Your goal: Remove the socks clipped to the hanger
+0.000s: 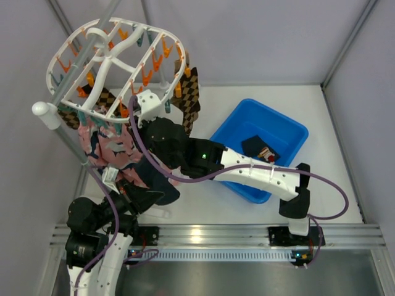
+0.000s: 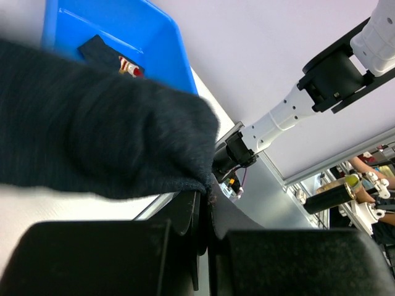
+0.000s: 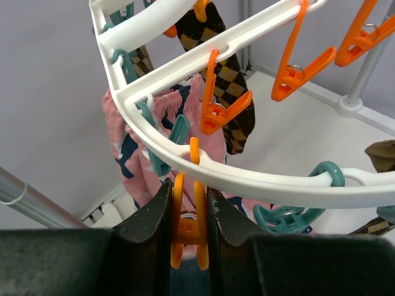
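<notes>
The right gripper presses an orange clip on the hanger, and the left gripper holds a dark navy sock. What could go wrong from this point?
1. The right gripper pinches the narrow orange clip between its fingertips. It could slip off, and the clip would snap shut again.
2. The left gripper holds the navy sock only near its edge, so a pull may lose it.
3. Pulling might swing the hanger and disturb the pink garment.

bright even light, dark sock (image 2: 92,123) blurred close to the lens
</notes>
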`<state>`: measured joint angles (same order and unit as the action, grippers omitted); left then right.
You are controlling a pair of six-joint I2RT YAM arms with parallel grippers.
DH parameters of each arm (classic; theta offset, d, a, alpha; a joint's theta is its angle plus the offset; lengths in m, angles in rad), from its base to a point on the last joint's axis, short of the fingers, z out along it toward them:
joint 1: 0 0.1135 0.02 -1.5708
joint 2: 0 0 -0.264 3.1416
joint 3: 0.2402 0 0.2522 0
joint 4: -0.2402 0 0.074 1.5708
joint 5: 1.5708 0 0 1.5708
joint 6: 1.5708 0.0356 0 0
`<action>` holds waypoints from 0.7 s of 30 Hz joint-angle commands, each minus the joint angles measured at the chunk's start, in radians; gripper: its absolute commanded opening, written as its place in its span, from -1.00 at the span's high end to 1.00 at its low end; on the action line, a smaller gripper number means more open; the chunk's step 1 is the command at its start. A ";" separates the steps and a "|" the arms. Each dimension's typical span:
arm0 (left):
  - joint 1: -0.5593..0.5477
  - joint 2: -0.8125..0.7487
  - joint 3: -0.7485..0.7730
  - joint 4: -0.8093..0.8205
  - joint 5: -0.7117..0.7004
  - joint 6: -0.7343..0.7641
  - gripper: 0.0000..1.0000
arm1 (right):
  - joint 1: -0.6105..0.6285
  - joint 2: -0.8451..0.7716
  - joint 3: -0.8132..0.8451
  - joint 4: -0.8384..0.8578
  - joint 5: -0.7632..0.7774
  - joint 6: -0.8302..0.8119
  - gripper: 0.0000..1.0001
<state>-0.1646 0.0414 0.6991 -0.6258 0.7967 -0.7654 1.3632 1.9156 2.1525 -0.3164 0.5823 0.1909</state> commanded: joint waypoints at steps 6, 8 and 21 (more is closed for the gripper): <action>0.004 -0.006 0.008 0.034 0.022 -0.009 1.00 | 0.002 -0.069 -0.060 -0.054 0.004 0.051 -0.99; 0.004 -0.006 0.013 0.032 0.022 -0.009 1.00 | -0.001 -0.137 -0.156 -0.095 -0.015 0.091 -0.99; 0.004 0.028 0.072 0.034 0.022 -0.026 1.00 | -0.018 -0.760 -1.032 0.229 -0.525 0.199 -0.99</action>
<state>-0.1646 0.0456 0.7189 -0.6296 0.8146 -0.7731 1.3514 1.2102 1.1778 -0.2543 0.2687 0.3695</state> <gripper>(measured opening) 0.035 0.993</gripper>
